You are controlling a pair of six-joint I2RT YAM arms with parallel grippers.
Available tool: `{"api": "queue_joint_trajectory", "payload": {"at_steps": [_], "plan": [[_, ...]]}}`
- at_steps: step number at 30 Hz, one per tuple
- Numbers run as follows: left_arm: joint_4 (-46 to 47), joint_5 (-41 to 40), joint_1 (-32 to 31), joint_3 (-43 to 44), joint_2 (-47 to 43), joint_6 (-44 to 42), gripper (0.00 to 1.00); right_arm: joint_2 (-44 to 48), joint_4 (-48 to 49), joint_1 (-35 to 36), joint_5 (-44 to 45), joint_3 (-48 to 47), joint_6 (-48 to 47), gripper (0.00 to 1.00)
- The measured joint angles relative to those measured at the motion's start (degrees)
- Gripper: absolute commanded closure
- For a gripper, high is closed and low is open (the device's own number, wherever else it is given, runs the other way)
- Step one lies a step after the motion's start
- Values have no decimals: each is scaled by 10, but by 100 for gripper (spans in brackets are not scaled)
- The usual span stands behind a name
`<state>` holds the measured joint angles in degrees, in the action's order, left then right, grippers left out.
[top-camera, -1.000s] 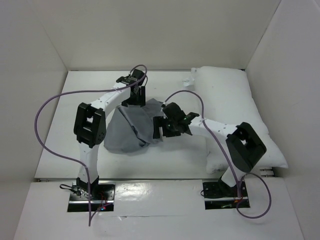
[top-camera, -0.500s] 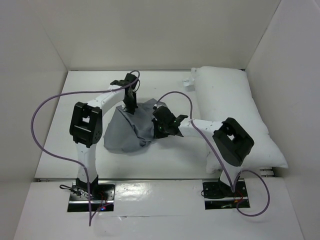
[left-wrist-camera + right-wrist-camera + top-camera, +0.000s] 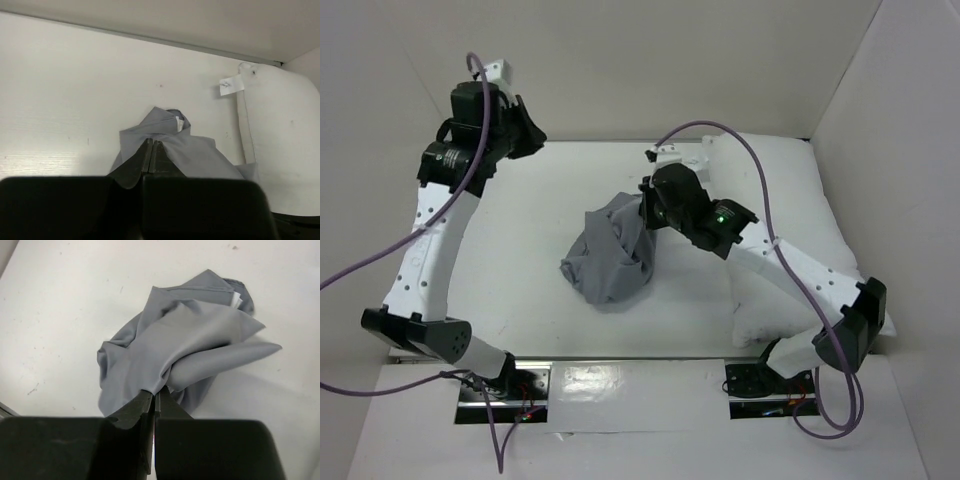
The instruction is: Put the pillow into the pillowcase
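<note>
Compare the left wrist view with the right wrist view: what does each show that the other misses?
Left wrist only: the white pillow, its tag, and the shut left gripper. Right wrist only: the right gripper shut on a fold of the grey pillowcase. Both: the pillowcase crumpled on the white table.

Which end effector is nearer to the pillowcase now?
Right. The right end effector is shut on the pillowcase, at its far-right edge; the left end effector hangs well apart, near the far-left corner.
</note>
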<state>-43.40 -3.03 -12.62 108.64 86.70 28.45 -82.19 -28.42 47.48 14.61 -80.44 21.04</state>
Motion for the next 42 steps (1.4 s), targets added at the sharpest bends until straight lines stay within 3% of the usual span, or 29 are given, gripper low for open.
{"api": "queue_joint_trajectory", "payload": {"at_steps": [1, 2, 3, 4, 5, 8, 12, 19, 30, 31, 33, 34, 35, 42], "plan": [[-2, 8, 5, 6, -4, 0, 86, 8, -8, 0, 3, -1, -5, 100], [-2, 16, 9, 8, -4, -1, 82, 14, -17, 0, 5, -1, -9, 100], [0, 27, 11, 4, 2, -4, 65, 19, -29, 0, 7, 2, -13, 100], [3, 39, 12, -7, 10, -3, 65, 21, -34, 0, 7, 4, -14, 100], [8, 52, 10, -27, 25, 0, 41, 24, -35, 0, 6, 13, -15, 100], [31, 99, -6, -112, 85, 0, 22, 51, -48, 3, -3, 74, -16, 100], [17, 141, -47, -172, 183, 2, 20, 101, -87, 10, -16, 161, -10, 100], [21, 161, -127, -131, 266, 1, 19, 173, -149, 11, -6, 200, 17, 100], [36, 75, -164, -98, 348, 3, 18, 194, -193, 11, 5, 204, 38, 100], [36, 74, -165, -95, 353, 2, 23, 195, -194, 11, 5, 206, 39, 100], [38, 83, -165, -87, 367, 3, 74, 196, -197, 11, 8, 208, 40, 100], [39, 95, -165, -85, 370, 2, 94, 196, -199, 11, 9, 209, 41, 100], [40, 107, -165, -84, 373, 5, 100, 195, -200, 11, 12, 208, 41, 100], [28, 165, -157, -74, 329, 0, 100, 150, -214, 10, 42, 158, 30, 100]]}}
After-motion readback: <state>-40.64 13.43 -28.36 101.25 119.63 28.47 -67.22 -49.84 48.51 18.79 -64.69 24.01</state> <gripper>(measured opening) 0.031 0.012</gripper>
